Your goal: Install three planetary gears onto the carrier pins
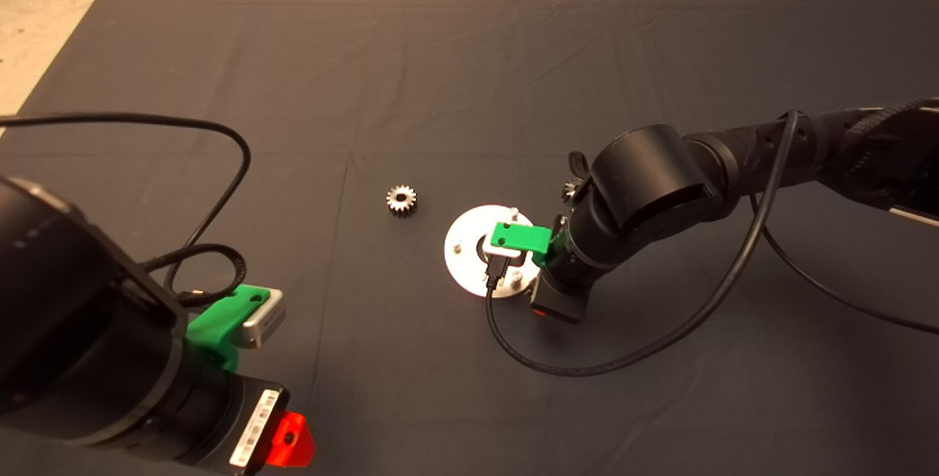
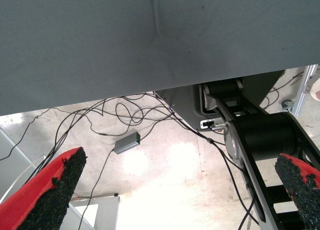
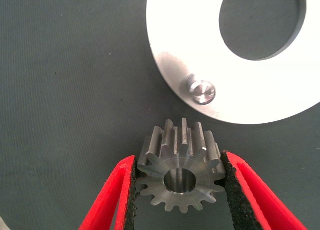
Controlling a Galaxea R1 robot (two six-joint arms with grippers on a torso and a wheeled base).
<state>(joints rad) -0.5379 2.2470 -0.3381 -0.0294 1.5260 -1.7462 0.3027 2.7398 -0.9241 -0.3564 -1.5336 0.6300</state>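
Note:
The silvery round disc (image 1: 469, 271) lies mid-mat with three carrier pins (image 1: 457, 246) standing bare around its hole. My right gripper (image 1: 549, 306) hovers at the disc's near right rim. In the right wrist view it (image 3: 179, 161) is shut on a planetary gear (image 3: 180, 177), held flat just outside the disc's (image 3: 185, 44) rim, close to one pin (image 3: 201, 89). A second gear (image 1: 401, 199) lies on the mat left of the disc. A third (image 1: 571, 188) peeks out behind the right arm. My left gripper (image 1: 287, 441) is parked at the lower left, open and empty (image 2: 175, 187).
The right wrist's black cable (image 1: 587, 370) loops over the mat in front of the disc. The left wrist view looks past the mat's edge (image 2: 150, 89) at the floor, with cables, a small grey box (image 2: 126, 143) and the robot's black base (image 2: 260, 135).

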